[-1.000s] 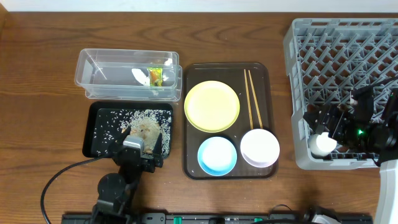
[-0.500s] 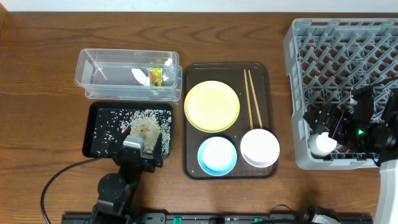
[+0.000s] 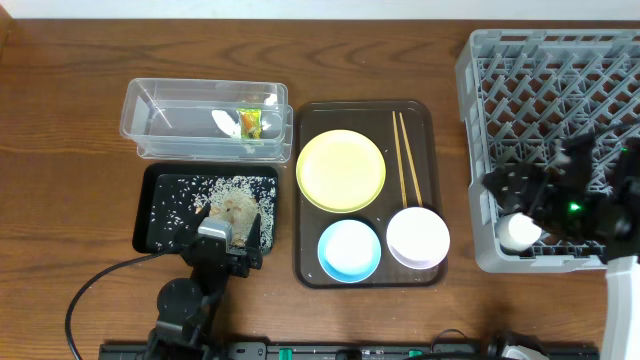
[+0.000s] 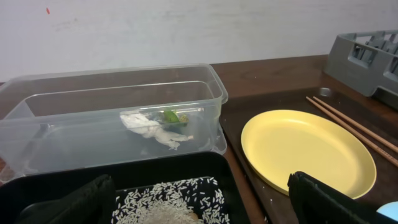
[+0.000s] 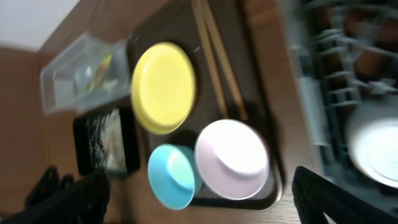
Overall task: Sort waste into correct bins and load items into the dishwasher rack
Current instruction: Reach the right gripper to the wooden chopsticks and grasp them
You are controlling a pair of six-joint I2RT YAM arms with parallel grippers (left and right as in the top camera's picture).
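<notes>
Two wide-open, empty end effectors: left (image 4: 199,202) over black tray (image 3: 150,236), right (image 5: 202,196) over rack (image 3: 469,72).

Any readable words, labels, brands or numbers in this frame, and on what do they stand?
None can be read.
The green-and-orange snack wrapper in the clear tub may carry print, but it is too small and crumpled to read.
Nothing else shows any marking.

- A brown wooden counter (image 3: 60,150) fills the overhead view, evenly lit, its grain running from side to side.
- A plain white wall (image 4: 186,25) rises just behind its far edge.
- A tiny red mark (image 4: 47,10) sits high on the wall, toward the left.
</notes>
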